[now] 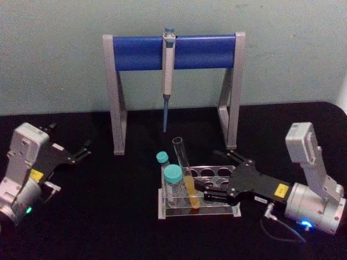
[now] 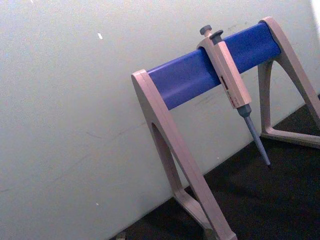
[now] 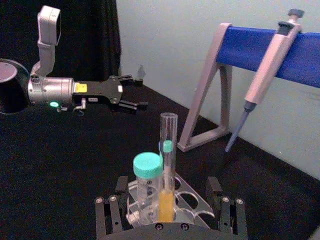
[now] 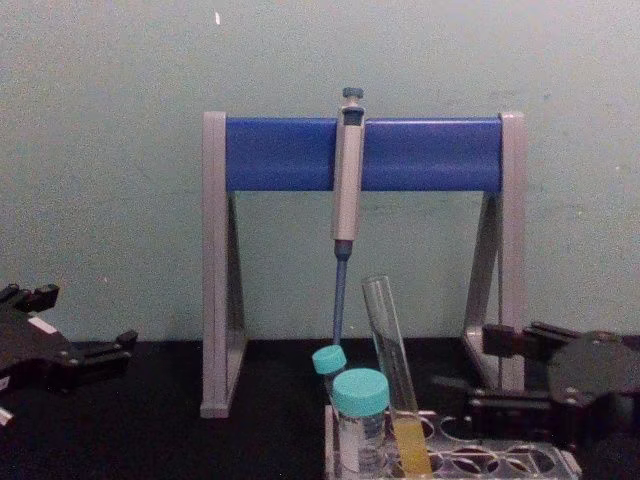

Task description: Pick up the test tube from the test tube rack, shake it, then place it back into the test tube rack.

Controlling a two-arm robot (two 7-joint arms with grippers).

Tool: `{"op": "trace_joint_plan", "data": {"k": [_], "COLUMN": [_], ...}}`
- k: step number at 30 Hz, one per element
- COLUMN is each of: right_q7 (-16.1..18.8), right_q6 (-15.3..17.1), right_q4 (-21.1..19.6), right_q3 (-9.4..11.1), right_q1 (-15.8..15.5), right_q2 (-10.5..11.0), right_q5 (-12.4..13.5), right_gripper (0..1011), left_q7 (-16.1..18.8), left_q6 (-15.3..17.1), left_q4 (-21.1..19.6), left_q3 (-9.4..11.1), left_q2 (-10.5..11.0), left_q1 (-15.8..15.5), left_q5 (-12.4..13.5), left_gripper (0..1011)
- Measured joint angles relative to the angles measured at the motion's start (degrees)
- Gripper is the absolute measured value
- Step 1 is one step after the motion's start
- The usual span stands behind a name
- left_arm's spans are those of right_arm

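While the left arm lies idle at the left side of the black table point(image 1: 108, 227), the right arm reaches in low from the right, its forearm almost flat above the tabletop.

By count, the table holds one test tube rack point(image 1: 219, 212), one test tube point(image 1: 182, 162), two teal-capped vials, one pipette and one stand.

The rack is low, light grey and translucent, with rows of round holes. It sits at the centre front of the table.

The test tube stands in a front hole of the rack, towards its left end. It is tilted, with its open mouth leaning left and away from the robot. Yellow-orange liquid fills its lower part.

The larger vial point(image 1: 173, 181) stands just beside the tube on its left. The smaller vial point(image 1: 161, 157) stands behind that one.

Behind the rack stands the tall grey-legged stand point(image 1: 117, 97) with its blue crossbar. The grey-blue pipette point(image 1: 168, 65) hangs from the middle of the bar, tip pointing down.

The right gripper point(image 1: 211, 172) is higher than the rack, pointing left at the tube. Its fingers are spread wide. In the right wrist view, one finger sits on each side of the rack's near end. The tube rises between them, and neither finger touches the glass.

The left gripper point(image 1: 70, 140) hovers above the table, well apart from the rack. It points towards the stand, with its fingers also spread and holding nothing.
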Motion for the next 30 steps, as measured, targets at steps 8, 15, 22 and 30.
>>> {"op": "trace_joint_plan", "data": {"k": [8,15,22,30], "right_q7": [0.9,1.1,1.3,1.6], "right_q6": [1.6,2.3,3.1,3.3], "right_q4": [3.1,5.2,7.2,8.3], "right_q3": [-1.9,-2.8,-3.8,-4.7], "right_q1": [3.9,5.9,7.6,8.8], "right_q2": [-2.4,-3.9,-5.1,-6.0], "right_q5": [-0.2,-0.3,-0.2,-0.3], "right_gripper": [1000,1000,1000,1000], "left_q7": [0.0,0.0,0.0,0.0], "left_q6": [0.0,0.0,0.0,0.0], "left_q4": [0.0,0.0,0.0,0.0], "left_q3": [0.0,0.0,0.0,0.0], "left_q2": [0.0,0.0,0.0,0.0], "left_q1": [0.0,0.0,0.0,0.0], "left_q5": [0.0,0.0,0.0,0.0], "left_gripper": [1001,1001,1001,1001]}}
